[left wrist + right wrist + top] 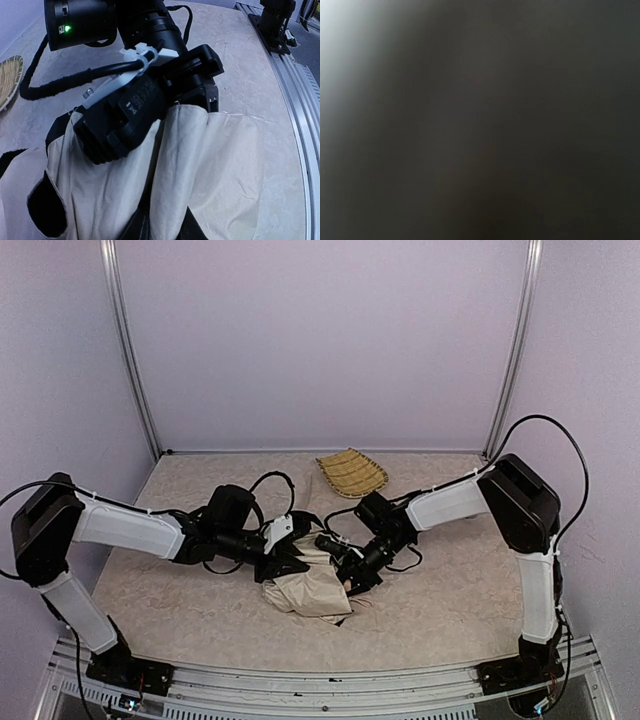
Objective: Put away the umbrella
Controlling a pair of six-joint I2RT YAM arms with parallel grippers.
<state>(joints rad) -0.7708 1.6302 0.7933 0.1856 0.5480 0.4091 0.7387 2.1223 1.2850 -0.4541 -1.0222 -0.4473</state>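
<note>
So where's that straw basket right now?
Top view: the basket lies at the table's far edge, slightly right of centre, behind the umbrella.

We count 2 arms. L arm (130, 525): shoulder far left, forearm low, reaching toward centre. L pincer (293, 552): angled down-right, jaw gap unclear. R arm (450, 505): elbow high at right, forearm slanting inward. R pincer (352, 570): tipped down, just beside L pincer, jaws hidden.

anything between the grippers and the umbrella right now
Nothing visible: the left gripper and the right gripper are both right at the umbrella mid-table. The woven basket lies apart, farther back.
</note>
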